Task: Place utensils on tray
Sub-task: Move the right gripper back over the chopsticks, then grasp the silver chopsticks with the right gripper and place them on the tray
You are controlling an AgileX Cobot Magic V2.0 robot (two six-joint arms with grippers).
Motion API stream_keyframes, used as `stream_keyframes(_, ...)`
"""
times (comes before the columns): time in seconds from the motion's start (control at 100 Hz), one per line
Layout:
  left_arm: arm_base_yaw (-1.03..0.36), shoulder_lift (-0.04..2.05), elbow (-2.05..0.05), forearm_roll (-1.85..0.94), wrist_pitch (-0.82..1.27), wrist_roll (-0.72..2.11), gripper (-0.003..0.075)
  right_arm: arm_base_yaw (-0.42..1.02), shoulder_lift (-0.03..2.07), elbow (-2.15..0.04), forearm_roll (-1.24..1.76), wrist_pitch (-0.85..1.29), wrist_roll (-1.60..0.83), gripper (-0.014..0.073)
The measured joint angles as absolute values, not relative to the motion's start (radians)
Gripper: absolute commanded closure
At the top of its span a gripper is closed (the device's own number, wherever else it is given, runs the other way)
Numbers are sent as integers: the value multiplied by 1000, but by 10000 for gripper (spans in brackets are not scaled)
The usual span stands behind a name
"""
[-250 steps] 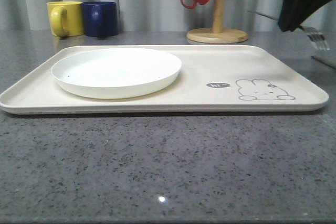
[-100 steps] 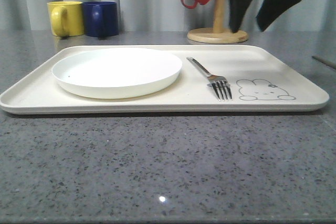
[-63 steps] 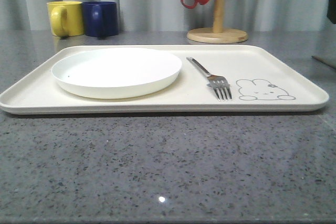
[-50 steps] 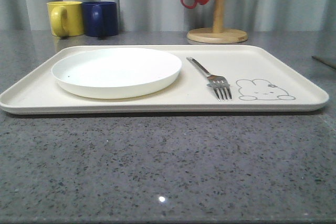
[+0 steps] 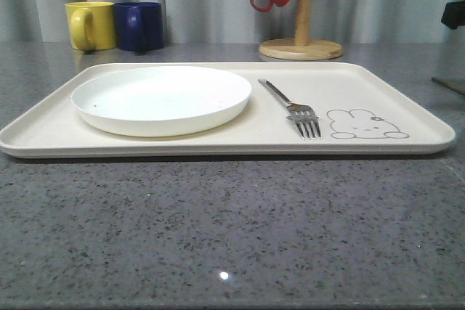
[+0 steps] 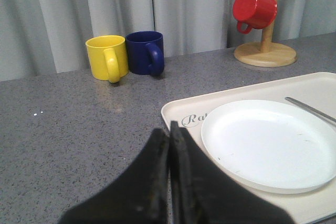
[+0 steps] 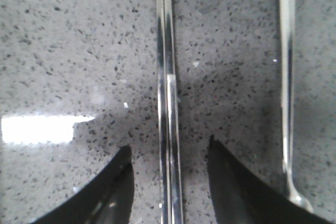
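Fork [image 5: 290, 107], plate [image 5: 161, 98] on tray [image 5: 407, 99]

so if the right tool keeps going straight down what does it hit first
Probably the slim steel utensil lying on the counter, which sits between the open right tool fingers; depth is unclear.

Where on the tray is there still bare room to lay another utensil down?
The tray has a free strip between the fork and its right rim, plain but for the rabbit drawing. A narrower strip runs along the near rim in front of the plate. The left half is crowded by the plate, and the gap between plate and fork is tight.
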State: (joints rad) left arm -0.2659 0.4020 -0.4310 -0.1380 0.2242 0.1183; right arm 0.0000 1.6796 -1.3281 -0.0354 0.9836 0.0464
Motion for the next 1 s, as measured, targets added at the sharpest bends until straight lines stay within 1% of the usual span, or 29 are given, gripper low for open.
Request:
stream_keyframes(0.26, -266, 402, -431, -138, 224, 118, 739, 0, 1736, -1331, -33, 979, 45, 244)
stream_keyframes(0.34, -266, 402, -431, -138, 224, 118, 739, 0, 1737, -1333, -33, 978, 44, 267)
stream_keyframes(0.41, -266, 402, -431, -138, 224, 118, 739, 0, 1742, -1337, -32, 978, 44, 335)
stream_keyframes(0.46, -266, 402, -431, -138, 224, 118, 739, 0, 1744, -1338, -28, 978, 44, 413)
stream_keyframes(0.48, -266, 402, -431, -138, 224, 118, 739, 0, 1744, -1340, -26, 978, 44, 465)
stream_keyframes(0.5, -266, 402, -431, -138, 224, 118, 739, 0, 1746, -1340, -26, 978, 44, 491)
stream_keyframes(0.55, -266, 402, -431, -138, 224, 118, 739, 0, 1746, -1341, -24, 978, 44, 589)
stream_keyframes(0.62, -266, 402, -431, -138, 224, 118, 739, 0, 1747, -1341, -24, 976, 44, 667)
stream_keyframes(0.76, -266, 402, -431, -138, 224, 118, 739, 0, 1747, -1341, -20, 975, 43, 638)
stream_keyframes(1.0, -266, 402, -431, -138, 224, 118, 739, 24, 1712, -1345, 44, 981, 43, 636)
